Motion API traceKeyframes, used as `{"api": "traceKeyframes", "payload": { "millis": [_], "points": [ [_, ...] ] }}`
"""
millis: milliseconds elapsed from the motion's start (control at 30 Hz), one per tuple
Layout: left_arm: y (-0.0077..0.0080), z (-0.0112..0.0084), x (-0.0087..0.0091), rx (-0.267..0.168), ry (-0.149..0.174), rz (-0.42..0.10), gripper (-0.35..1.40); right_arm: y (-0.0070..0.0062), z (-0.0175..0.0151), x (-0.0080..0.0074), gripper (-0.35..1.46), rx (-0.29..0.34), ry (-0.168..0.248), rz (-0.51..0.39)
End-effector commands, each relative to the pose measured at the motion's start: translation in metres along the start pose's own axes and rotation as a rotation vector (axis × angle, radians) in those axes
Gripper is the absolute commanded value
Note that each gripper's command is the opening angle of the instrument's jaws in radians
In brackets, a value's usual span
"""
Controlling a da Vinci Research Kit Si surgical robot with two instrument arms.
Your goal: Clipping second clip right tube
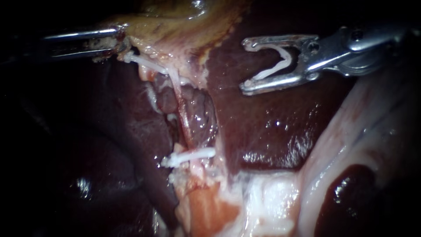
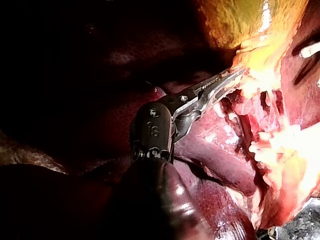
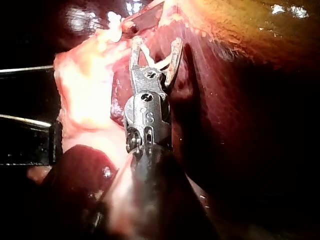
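My right instrument comes in from the upper right. Its jaws stand wide apart, both bearing on a white clip seated between them, over the dark liver and to the right of the tubes. The right wrist view shows the same loaded clip in that instrument. A thin pale tube runs downward, with a white clip across its lower end. My left instrument is shut on the yellowish gallbladder's edge, also seen in the left wrist view.
Another white strip, like a clip, lies just below the left instrument's tip. Pale fatty tissue fills the lower middle, and a whitish fold runs along the right. Dark liver lobes lie on the left.
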Motion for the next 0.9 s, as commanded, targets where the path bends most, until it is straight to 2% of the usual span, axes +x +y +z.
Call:
{"api": "traceKeyframes", "payload": {
  "millis": [33,300,500,600,733,900],
  "points": [
    [0.0000,0.0000,0.0000,0.000,0.000,0.000,-0.35,-0.0003,0.0005,-0.0001,0.50,0.004,0.001,0.011],
    [0.0000,0.0000,0.0000,0.001,0.000,0.000,-0.35,-0.0029,0.0052,-0.0021,0.50,0.067,-0.002,0.120],
    [0.0001,0.0001,0.0000,0.002,0.001,0.000,-0.35,-0.0045,0.0086,-0.0034,0.50,0.082,-0.014,0.208],
    [0.0002,0.0001,-0.0001,0.002,0.001,0.000,-0.35,-0.0050,0.0098,-0.0037,0.50,0.096,-0.012,0.243],
    [0.0002,0.0001,-0.0001,0.002,0.001,0.000,-0.35,-0.0054,0.0111,-0.0040,0.50,0.155,-0.013,0.287],
    [0.0002,0.0002,-0.0001,0.003,0.001,0.000,-0.35,-0.0058,0.0127,-0.0044,0.50,0.177,-0.011,0.317]
  ]
}}
